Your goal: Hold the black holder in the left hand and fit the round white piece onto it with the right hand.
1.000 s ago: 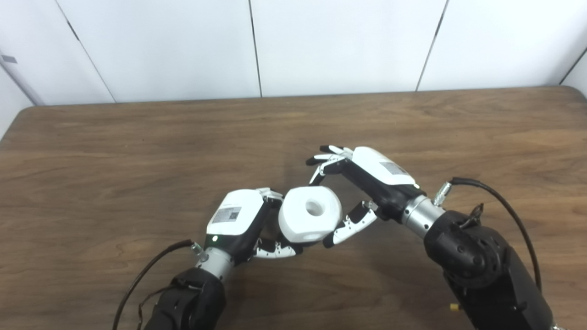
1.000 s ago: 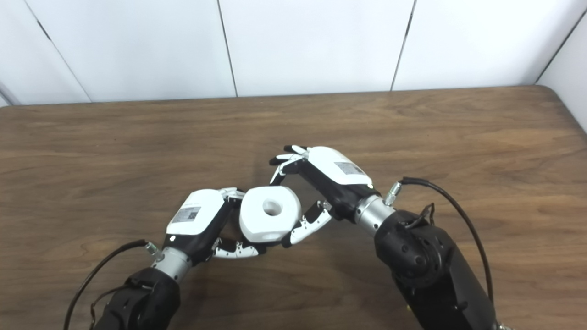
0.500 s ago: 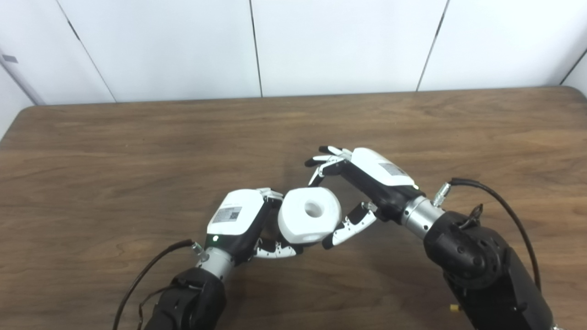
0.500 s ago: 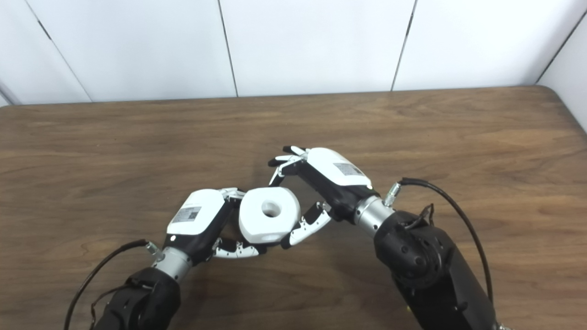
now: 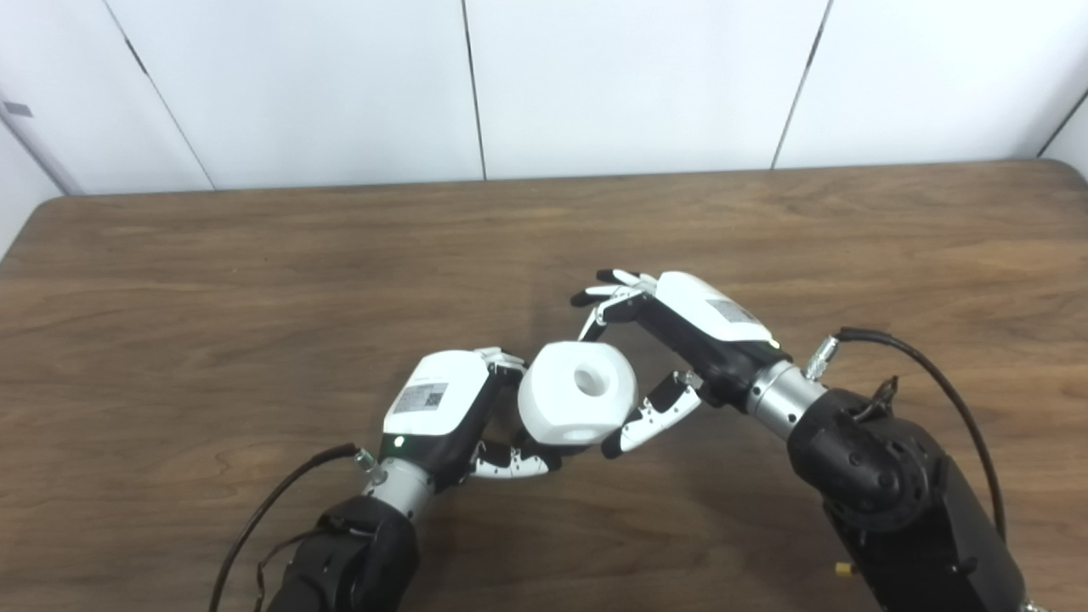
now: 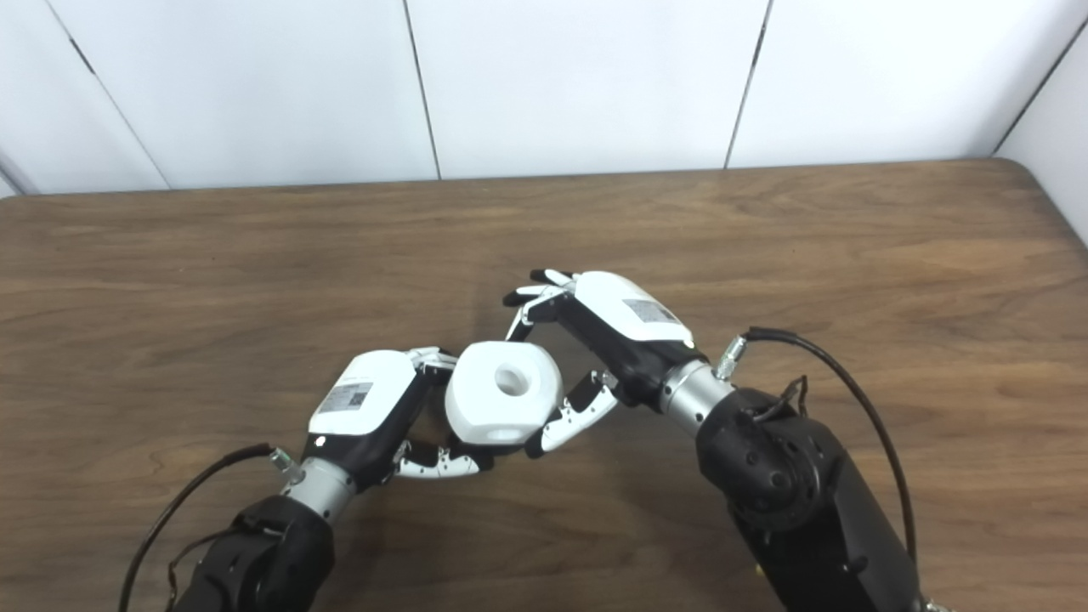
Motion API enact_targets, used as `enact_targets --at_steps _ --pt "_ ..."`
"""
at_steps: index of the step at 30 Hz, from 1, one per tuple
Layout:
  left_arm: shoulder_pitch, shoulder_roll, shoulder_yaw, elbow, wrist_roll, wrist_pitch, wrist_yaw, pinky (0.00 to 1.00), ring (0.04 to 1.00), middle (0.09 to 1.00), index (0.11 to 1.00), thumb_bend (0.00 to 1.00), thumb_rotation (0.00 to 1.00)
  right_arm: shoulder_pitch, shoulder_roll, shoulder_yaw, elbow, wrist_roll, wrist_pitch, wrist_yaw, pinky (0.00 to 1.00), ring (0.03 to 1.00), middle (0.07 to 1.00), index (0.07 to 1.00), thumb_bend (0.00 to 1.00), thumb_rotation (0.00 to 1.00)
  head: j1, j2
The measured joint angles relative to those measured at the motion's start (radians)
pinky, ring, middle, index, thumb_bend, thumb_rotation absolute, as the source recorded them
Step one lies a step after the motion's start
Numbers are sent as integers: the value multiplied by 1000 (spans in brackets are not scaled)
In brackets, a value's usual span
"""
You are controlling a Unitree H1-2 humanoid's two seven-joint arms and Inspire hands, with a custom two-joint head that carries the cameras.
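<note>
Above the table (image 5: 255,255), both hands, left (image 5: 442,408) and right (image 5: 680,327), clasp the round white piece (image 5: 576,393).

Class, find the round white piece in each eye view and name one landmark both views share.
Left eye view: white piece just right of centre, between the two hands.
Right eye view: white piece just left of centre, between the hands.
Shared landmark: its round hole.

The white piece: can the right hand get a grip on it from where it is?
Probably yes. The right hand is already spread around the white piece, thumb below and fingers above, with nothing between them; the left hand sits on the other side.
</note>
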Motion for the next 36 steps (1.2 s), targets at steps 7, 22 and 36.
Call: enact_targets --at_steps 7,22,36 --pt "0 1 0 0 0 0 0 828 860 770 486 522 50 -6 0 -6 11 -10 0 0 1000 962 861 484 521 143 -3 0" --pt "-1 1 -1 -3 0 8 -3 824 858 769 486 522 49 -8 -1 -12 15 -11 4 5 1000 965 859 484 521 143 -2 -3" --pt "-2 0 -3 -1 0 8 -2 832 862 771 486 522 49 -20 -1 -14 10 -9 17 24 1000 972 866 483 522 143 5 0"
